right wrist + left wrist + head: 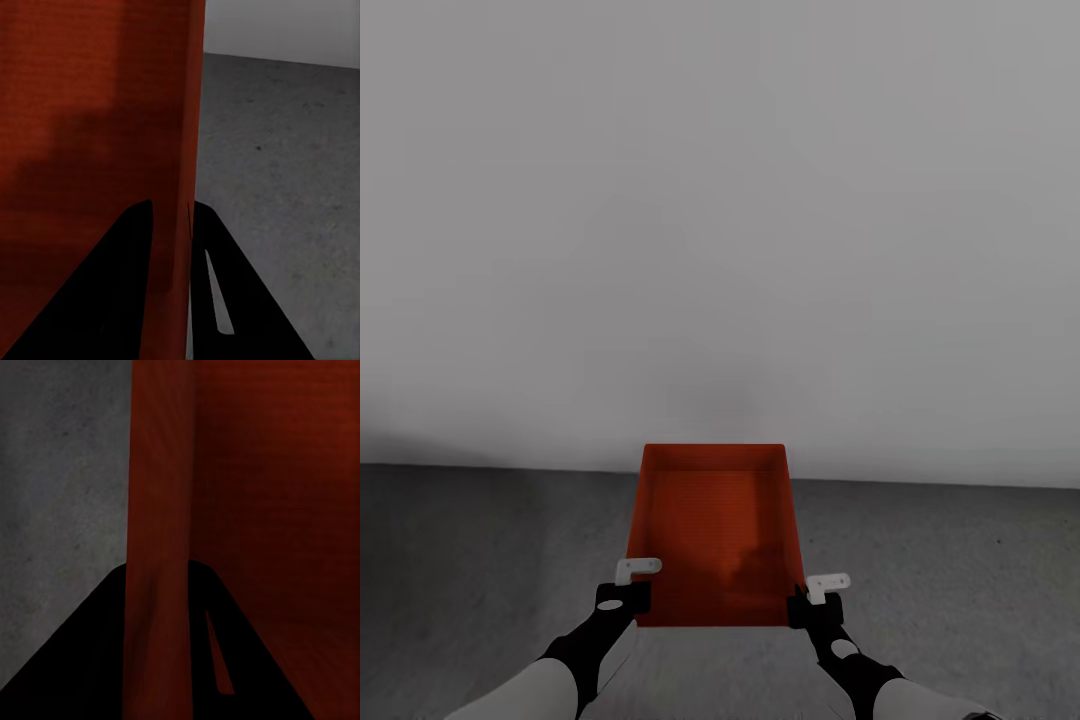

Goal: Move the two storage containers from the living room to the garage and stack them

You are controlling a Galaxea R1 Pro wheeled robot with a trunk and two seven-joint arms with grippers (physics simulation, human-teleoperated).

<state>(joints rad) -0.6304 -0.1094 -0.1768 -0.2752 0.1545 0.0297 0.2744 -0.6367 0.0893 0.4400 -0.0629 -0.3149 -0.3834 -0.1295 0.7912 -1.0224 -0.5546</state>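
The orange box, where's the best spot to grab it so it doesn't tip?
Probably the thin side walls near the front corners, one gripper from each side. The storage container is wide and topless, and the left gripper and right gripper pinch it there.

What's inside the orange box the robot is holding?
Nothing shows inside the storage container: only its bare orange bottom with a dark shadow. The left gripper and right gripper pinch its side walls. The floor right under it is covered.

Open concrete floor either side of the held container; blocked ahead by pale wall.
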